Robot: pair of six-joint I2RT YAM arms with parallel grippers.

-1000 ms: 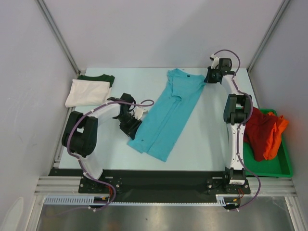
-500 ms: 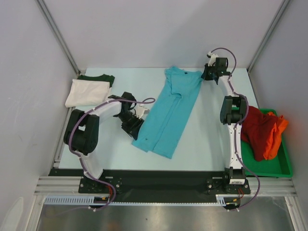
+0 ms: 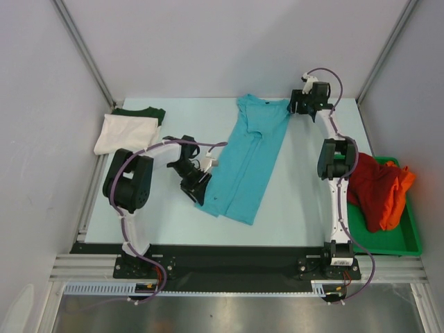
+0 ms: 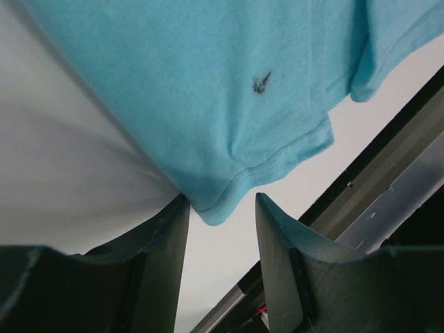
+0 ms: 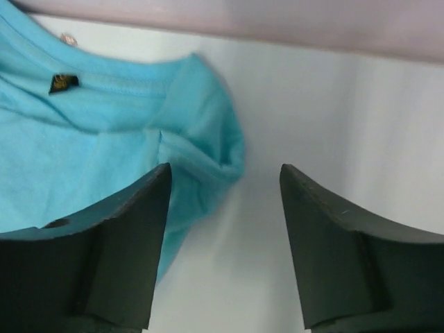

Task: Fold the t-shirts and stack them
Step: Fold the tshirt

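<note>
A turquoise t-shirt (image 3: 246, 159) lies folded lengthwise, slanting across the middle of the table. My left gripper (image 3: 201, 194) is at its near left hem corner. In the left wrist view the jaws (image 4: 222, 201) stand open, and the hem corner of the turquoise cloth (image 4: 208, 83) reaches just between the tips, unpinched. My right gripper (image 3: 294, 107) is at the shirt's far collar end, open (image 5: 225, 173), with the bunched shoulder of the shirt (image 5: 83, 139) beside its left finger. A folded white t-shirt (image 3: 125, 133) lies on a dark green one (image 3: 142, 111) at the far left.
A green tray (image 3: 392, 244) at the right edge holds a crumpled red t-shirt (image 3: 368, 191) and an orange one (image 3: 401, 189). White walls and metal posts close the table at the back and sides. The black base rail (image 3: 229, 260) runs along the near edge.
My right gripper has opened and let go of the shirt's collar end. The shirt's near end has swung right and away, and my left arm has followed it to the right.
</note>
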